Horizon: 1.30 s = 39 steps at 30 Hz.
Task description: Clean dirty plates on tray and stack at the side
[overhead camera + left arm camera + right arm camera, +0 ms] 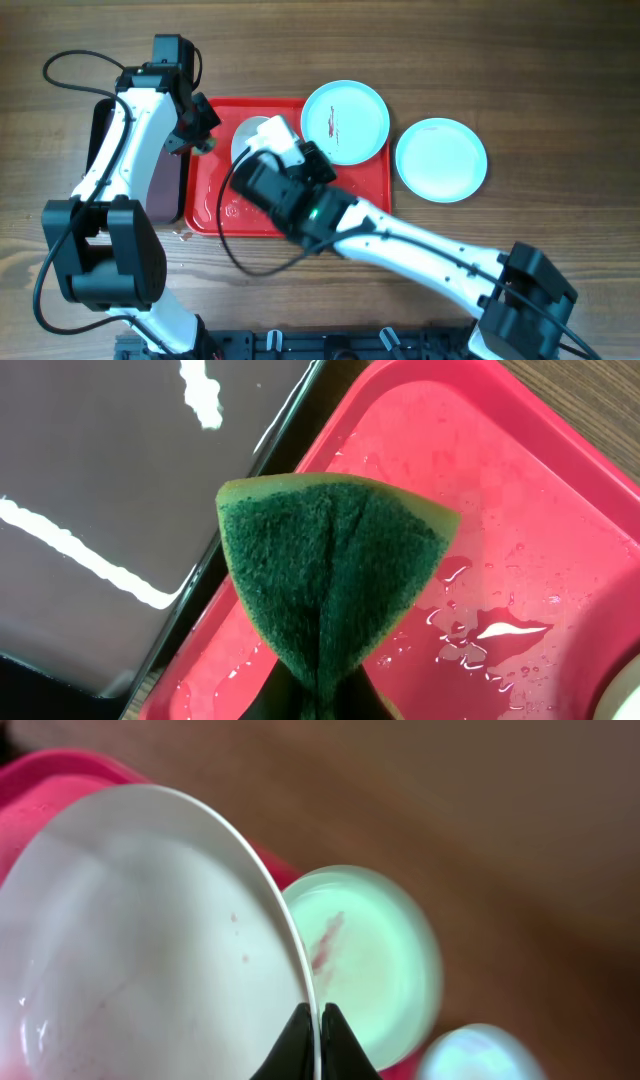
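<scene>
Centrally, over the red tray [212, 205], the white plate [252, 135] was held tilted on edge, its rim pinched between the closed fingers of the right gripper [318, 1020]. The green sponge [330, 575] was clamped, folded, in the left gripper [203, 135], just to the plate's left and apart from it. A smeared turquoise plate [345, 122] lay on the tray's far right corner.

1. Plates: three; two pale turquoise plates [345, 121] [441, 159], one white plate [252, 133];
2. Trays: two; one red tray [210, 200], one black tray [90, 490];
3. Sponges: one; a green sponge [330, 580];
4. Robot arms: two; a left arm [125, 140], a right arm [420, 250].
</scene>
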{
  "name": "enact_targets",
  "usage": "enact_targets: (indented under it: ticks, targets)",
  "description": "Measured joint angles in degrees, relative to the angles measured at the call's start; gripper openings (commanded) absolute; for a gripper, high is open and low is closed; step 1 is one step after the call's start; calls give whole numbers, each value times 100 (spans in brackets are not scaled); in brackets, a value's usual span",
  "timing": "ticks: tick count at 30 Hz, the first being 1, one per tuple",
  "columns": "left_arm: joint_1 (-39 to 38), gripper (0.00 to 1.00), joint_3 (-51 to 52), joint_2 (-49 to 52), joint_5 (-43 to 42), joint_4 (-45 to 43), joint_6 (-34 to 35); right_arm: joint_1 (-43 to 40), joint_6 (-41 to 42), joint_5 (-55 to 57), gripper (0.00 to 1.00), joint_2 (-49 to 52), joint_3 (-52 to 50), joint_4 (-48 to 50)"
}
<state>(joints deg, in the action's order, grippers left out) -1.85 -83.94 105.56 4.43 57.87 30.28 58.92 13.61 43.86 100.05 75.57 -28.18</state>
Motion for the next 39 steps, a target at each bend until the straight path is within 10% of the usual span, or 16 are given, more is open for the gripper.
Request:
enact_targets:
  ticks: [8,21,39]
  targets:
    - [0,4,0,0,0,11,0,-866,1305,-2459,5,531,-7,164]
    - [0,4,0,0,-46,17,0,-1268,966,-4151,47,1272,-28,990]
    - [0,4,0,0,-133,17,0,-1478,-424,-4572,42,1996,-2,1727]
